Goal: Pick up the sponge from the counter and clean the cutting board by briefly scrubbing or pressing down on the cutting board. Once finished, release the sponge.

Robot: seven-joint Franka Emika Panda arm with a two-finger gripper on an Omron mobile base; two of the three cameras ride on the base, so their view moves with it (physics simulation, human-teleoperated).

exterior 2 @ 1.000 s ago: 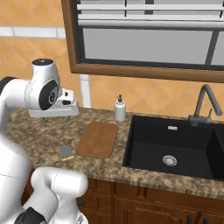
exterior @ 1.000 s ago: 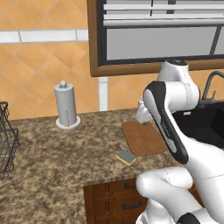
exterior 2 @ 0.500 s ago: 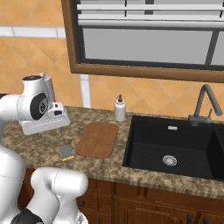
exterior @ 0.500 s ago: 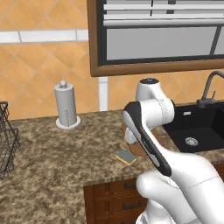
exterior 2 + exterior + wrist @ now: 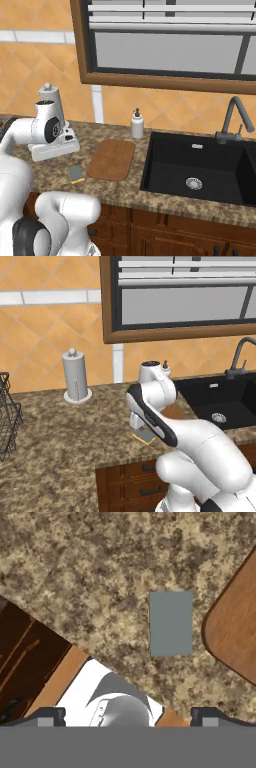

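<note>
My pincer (image 5: 128,717) hangs above the counter (image 5: 100,577), looking down on it; its two dark fingertips (image 5: 47,716) stand wide apart at the lower edge of the hand view, with nothing between them, so the pincer is open and empty.

The sponge (image 5: 171,623) lies flat on the speckled granite with its grey-blue face up, not touched by either tip. In the hand view it sits just beside the rounded corner of the cutting board (image 5: 235,632), with a narrow strip of bare counter between the two. The dark wooden drawer fronts (image 5: 25,657) show at the left of that view, past the counter's front edge.

In the right base view, the sponge (image 5: 76,174) rests near the front edge of the counter (image 5: 125,187), close to the near left corner of the cutting board (image 5: 112,159), its yellow base showing as a thin line along one side. My hand is above and behind it, over the counter's left part. A white soap dispenser (image 5: 137,125) stands by the wall beyond the board, and the black sink (image 5: 200,170) with its dark faucet (image 5: 232,120) lies to the board's right.

In the left base view, the sponge (image 5: 144,434) is partly hidden by my arm. A paper towel holder (image 5: 75,377) stands near the tiled wall, and a dark wire rack (image 5: 9,416) sits at the counter's far left.
</note>
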